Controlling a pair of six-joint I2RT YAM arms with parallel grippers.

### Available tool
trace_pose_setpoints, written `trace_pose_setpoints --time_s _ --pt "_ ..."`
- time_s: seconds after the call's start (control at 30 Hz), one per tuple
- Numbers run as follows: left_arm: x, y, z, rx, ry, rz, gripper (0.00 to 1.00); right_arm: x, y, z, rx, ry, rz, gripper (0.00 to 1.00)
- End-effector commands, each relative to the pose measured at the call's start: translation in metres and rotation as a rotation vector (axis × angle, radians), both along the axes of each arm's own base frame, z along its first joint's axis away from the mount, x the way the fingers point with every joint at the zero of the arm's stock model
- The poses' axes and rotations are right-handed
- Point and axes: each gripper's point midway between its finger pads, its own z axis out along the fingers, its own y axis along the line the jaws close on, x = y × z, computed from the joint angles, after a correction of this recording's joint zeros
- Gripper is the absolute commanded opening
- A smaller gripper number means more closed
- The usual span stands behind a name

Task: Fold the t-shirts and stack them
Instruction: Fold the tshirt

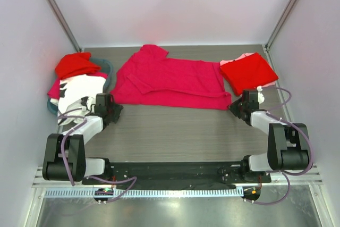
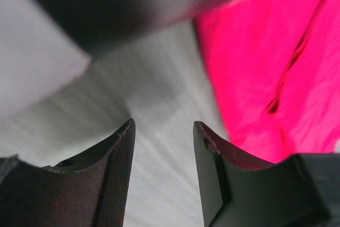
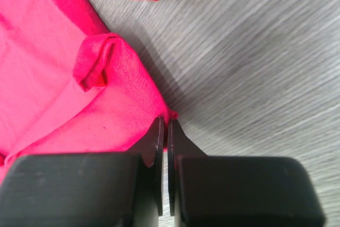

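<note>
A magenta t-shirt (image 1: 170, 81) lies spread across the back middle of the table, partly folded. My right gripper (image 1: 235, 108) is shut on its near right corner; in the right wrist view (image 3: 164, 122) the cloth (image 3: 64, 78) is pinched between the closed jaws. My left gripper (image 1: 115, 111) is open and empty over bare table by the shirt's near left corner; in the left wrist view (image 2: 162, 126) the magenta cloth (image 2: 265, 62) lies to the right of the fingers. A folded red shirt (image 1: 248, 73) sits at the back right.
At the left a teal basket (image 1: 104, 66) holds a red shirt (image 1: 75, 65) and a white printed shirt (image 1: 79, 87). Grey walls and metal posts close in the sides and back. The wood-grain table (image 1: 175, 131) stretches between the arms.
</note>
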Motion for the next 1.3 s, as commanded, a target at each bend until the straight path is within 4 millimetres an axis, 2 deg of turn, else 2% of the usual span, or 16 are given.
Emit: trace_pose_setpoints --time_s 0.0,0.33,0.4,0.53,0.6,0.7,0.73,0.77,0.83,0.9,1.1,1.13,1.27 --pt "0.036 0.017 0.022 0.029 -0.172 0.117 0.49 -0.003 0.001 0.007 -0.004 -0.024 0.04 0.01" --pt "0.052 0.024 0.008 0.033 -0.154 0.175 0.5 -0.007 0.008 0.004 0.032 -0.027 0.059 0.01" --pt "0.059 0.023 0.011 0.043 -0.149 0.168 0.5 -0.006 0.009 0.006 0.035 -0.033 0.062 0.01" --pt "0.066 0.026 0.003 0.065 -0.119 0.172 0.46 -0.007 0.01 0.008 0.042 -0.039 0.059 0.01" --pt "0.067 0.031 -0.002 0.083 -0.116 0.191 0.38 -0.007 0.011 0.008 0.049 -0.041 0.06 0.01" --pt "0.067 0.036 -0.005 0.109 -0.102 0.203 0.21 -0.007 0.012 0.011 0.057 -0.047 0.06 0.01" --pt "0.066 0.038 -0.004 0.115 -0.097 0.207 0.12 -0.007 0.011 0.012 0.055 -0.049 0.059 0.01" --pt "0.066 0.039 -0.003 0.123 -0.097 0.205 0.09 -0.006 0.01 0.014 0.047 -0.054 0.056 0.01" --pt "0.064 0.042 0.006 0.157 -0.111 0.196 0.0 -0.007 0.008 0.016 0.039 -0.05 0.053 0.01" --pt "0.06 0.048 0.011 0.193 -0.098 0.204 0.0 -0.008 0.007 0.017 0.032 -0.044 0.054 0.01" --pt "0.057 0.053 0.054 0.249 -0.086 0.176 0.0 -0.006 0.006 0.03 0.026 -0.025 0.054 0.01" --pt "0.059 0.053 0.062 0.248 -0.098 0.172 0.0 0.001 0.007 0.04 0.028 -0.045 0.058 0.01" --pt "0.065 0.051 0.119 0.25 -0.181 0.158 0.0 0.022 0.008 0.077 0.026 -0.081 0.071 0.01"
